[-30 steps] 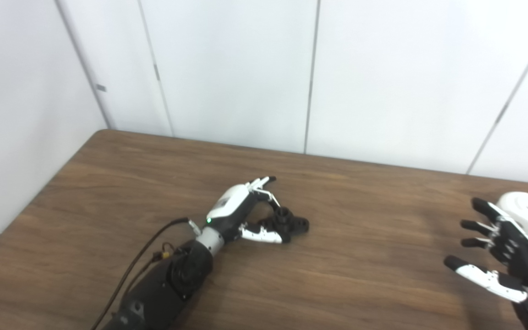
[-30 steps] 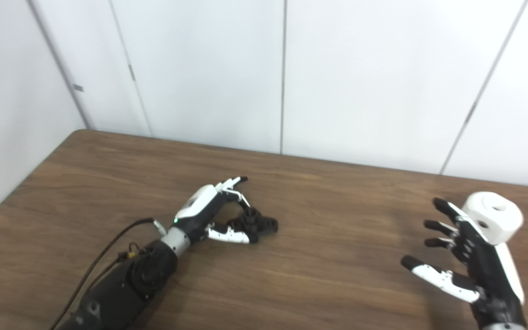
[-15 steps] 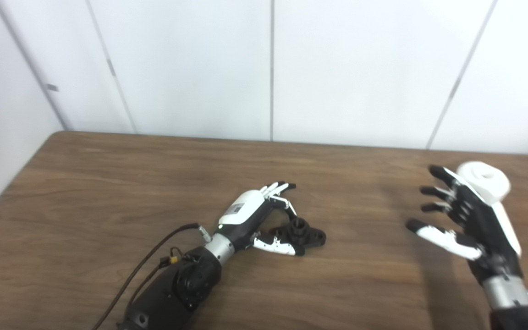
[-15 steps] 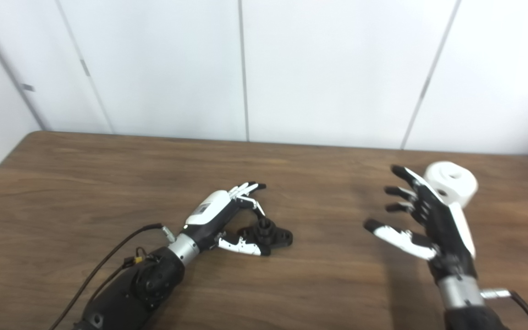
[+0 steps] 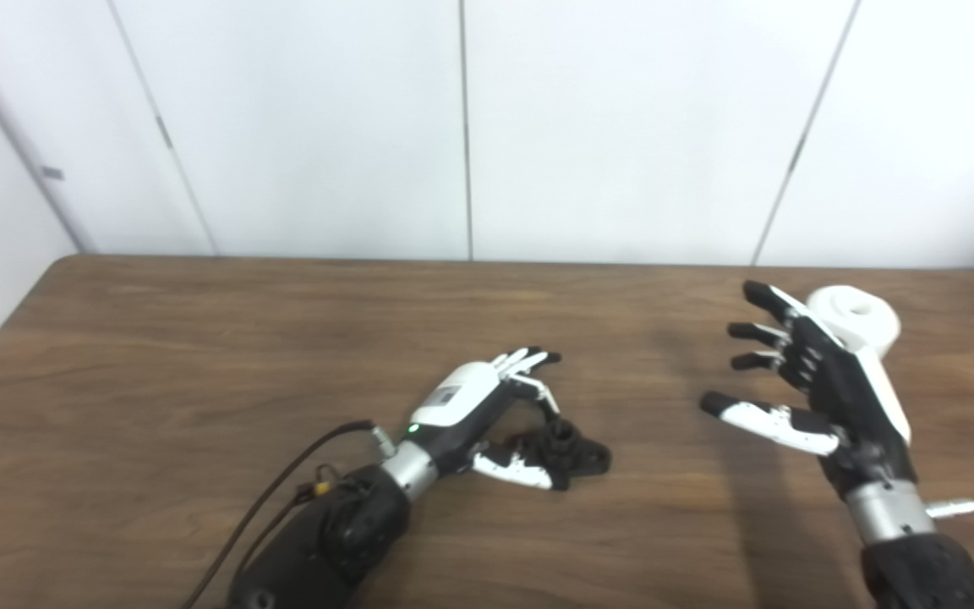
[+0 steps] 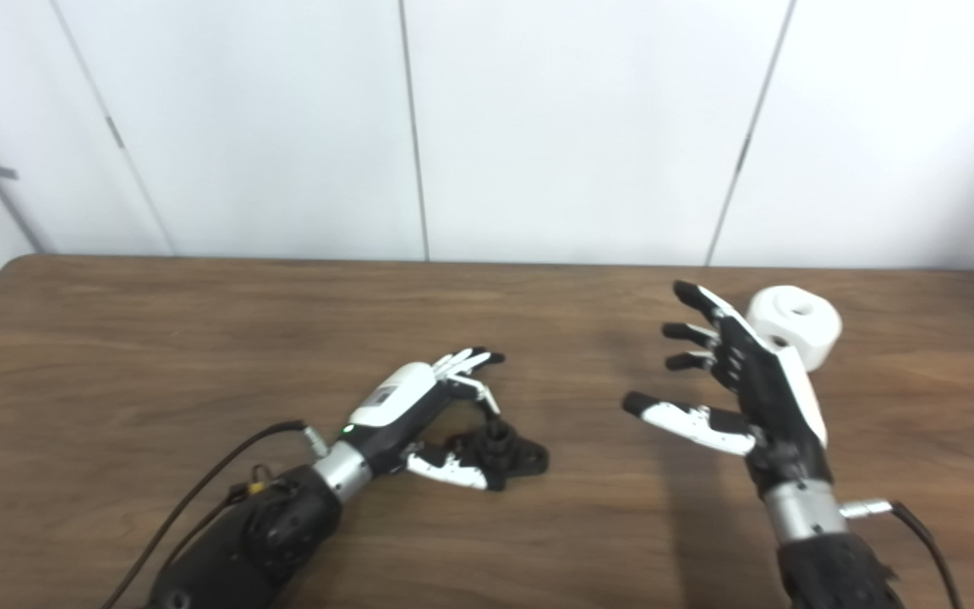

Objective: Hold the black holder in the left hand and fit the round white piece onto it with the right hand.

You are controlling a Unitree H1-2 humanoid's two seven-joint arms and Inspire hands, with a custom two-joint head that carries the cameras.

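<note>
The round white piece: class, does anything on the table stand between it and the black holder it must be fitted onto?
Only the open right hand, raised beside the round white piece. Otherwise bare table lies between it and the black holder at the left hand.

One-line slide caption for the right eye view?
Left hand at the black holder on the table; open right hand beside the round white piece.

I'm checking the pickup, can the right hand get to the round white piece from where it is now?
Probably yes. The right hand is open, fingers spread, just beside the round white piece on the table, with nothing between them.
</note>
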